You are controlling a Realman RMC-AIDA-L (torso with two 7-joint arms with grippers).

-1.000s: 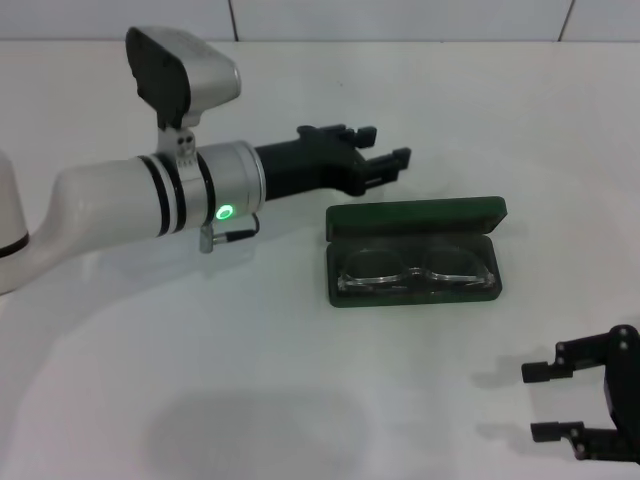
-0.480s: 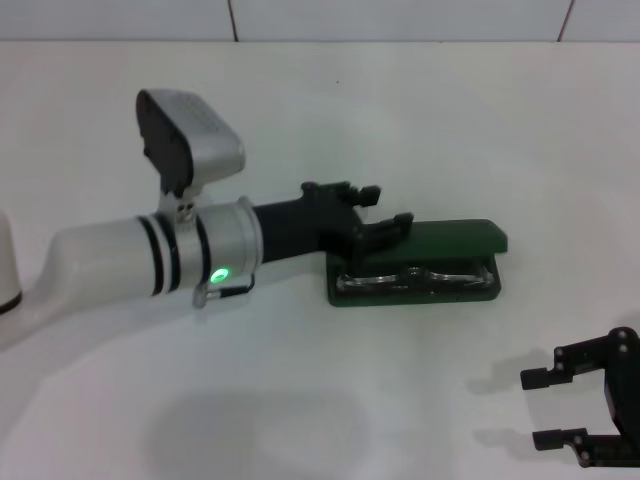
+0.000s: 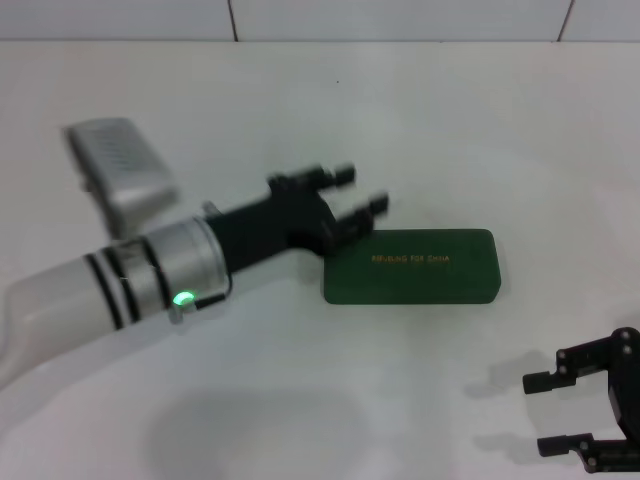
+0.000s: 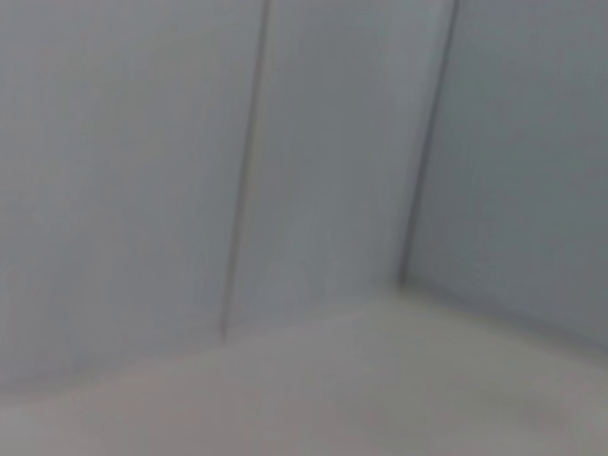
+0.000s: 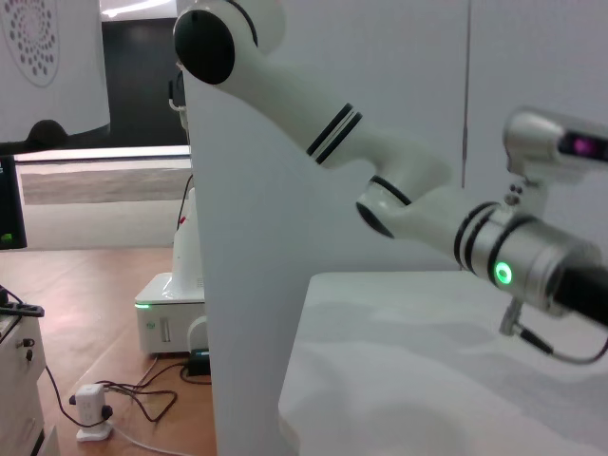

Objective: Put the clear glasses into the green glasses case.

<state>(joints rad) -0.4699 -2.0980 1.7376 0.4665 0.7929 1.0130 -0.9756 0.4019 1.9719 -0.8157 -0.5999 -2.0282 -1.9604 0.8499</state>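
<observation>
Right gripper sits at the near right corner of the table in the head view, parked, fingers spread apart w/ nothing between them, well apart from the case. Farther in, the green glasses case lies flat near table centre, lid down and closed, gold lettering on top facing up; long axis runs left-right. Clear glasses are not visible; w/ the lid shut, case contents cannot be confirmed. Left gripper is at the case's left end, toward the far corner, fingers parted and empty, tips pointing right and away from the robot; the lower finger sits just above and beside the lid's far-left corner, contact w/ lid cannot be told. Left arm reaches in from the left edge at a low angle over the table, green indicator light lit on the wrist ring, wrist camera housing standing above the arm. Left wrist view gives only pale wall panels and a strip of surface, no gripper or case. Right wrist view shows the left arm's white links w/ black bands, the green light, the table edge and, beyond it, a room floor w/ cables.
</observation>
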